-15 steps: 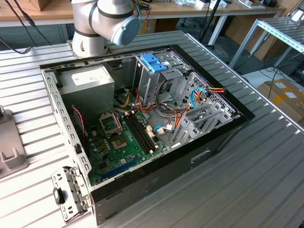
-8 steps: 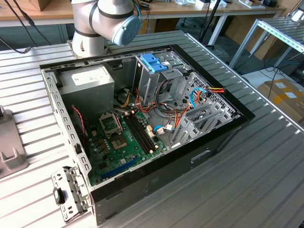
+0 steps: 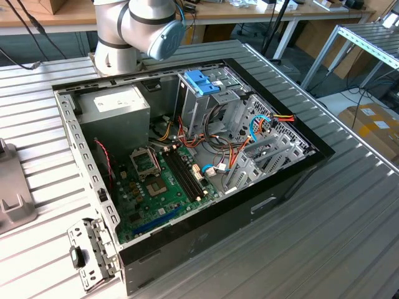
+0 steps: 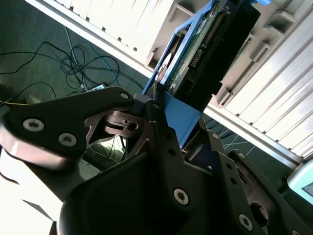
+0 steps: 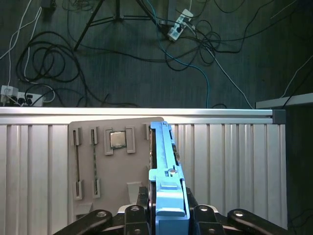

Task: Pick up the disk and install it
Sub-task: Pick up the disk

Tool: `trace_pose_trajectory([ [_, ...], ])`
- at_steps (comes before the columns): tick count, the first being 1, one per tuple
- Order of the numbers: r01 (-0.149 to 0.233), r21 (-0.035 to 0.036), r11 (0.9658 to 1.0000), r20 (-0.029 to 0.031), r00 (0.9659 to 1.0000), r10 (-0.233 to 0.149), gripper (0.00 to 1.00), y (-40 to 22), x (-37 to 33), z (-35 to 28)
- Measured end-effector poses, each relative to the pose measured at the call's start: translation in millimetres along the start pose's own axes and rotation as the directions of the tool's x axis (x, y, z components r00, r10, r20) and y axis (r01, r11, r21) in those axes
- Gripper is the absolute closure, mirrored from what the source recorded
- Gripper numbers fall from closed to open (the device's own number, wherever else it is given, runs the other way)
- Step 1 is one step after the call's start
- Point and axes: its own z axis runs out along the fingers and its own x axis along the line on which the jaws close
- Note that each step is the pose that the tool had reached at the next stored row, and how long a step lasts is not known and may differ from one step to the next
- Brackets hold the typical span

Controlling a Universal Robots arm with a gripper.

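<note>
Disk (image 4: 195,68) stands edgewise, clamped between the two dark fingers (image 4: 166,147).

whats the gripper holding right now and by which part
The gripper holds the disk edge-on, clamped on the end of its light blue carrier nearest the wrist. The rest of the drive sticks out free, as both wrist views show.

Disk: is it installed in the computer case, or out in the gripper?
Out: in the first wrist view the gripper clamps the disk on edge, by the grey parts tray on the ribbed table.
</note>
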Motion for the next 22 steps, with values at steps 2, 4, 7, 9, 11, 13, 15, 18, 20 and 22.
trace_pose_trajectory([
  [2, 0.0, -0.0001, 1.0, -0.0001, 1.0, 0.0, 0.63, -1.0, 0.7, -0.3],
  [4, 0.0, 0.0, 1.0, 0.0, 1.0, 0.0, 0.63, -1.9, 1.4, -0.3],
  [7, 0.0, -0.0001, 1.0, 0.0, 1.0, 0.0, 0.63, -3.6, 1.9, -0.5],
  [9, 0.0, -0.0001, 1.0, 0.0, 1.0, 0.0, 0.63, -4.7, 2.3, -0.7],
  [11, 0.0, -0.0002, 1.0, 0.0, 1.0, 0.0, 0.63, -6.2, 2.7, -0.8],
  [13, 0.0, -0.0002, 1.0, 0.0, 1.0, 0.0, 0.63, -7.5, 3.0, -0.9],
  [15, 0.0, -0.0003, 1.0, 0.0, 1.0, 0.0, 0.63, -9.2, 3.5, -1.1],
  [18, 0.0, -0.0005, 1.0, 0.0, 1.0, 0.0, 0.63, -12.2, 4.5, -1.4],
  [20, 0.0, -0.0008, 1.0, 0.0, 1.0, 0.0, 0.63, -14.1, 5.6, -1.7],
  [22, 0.0, -0.0012, 1.0, 0.0, 1.0, 0.0, 0.63, -17.2, 7.0, -2.0],
])
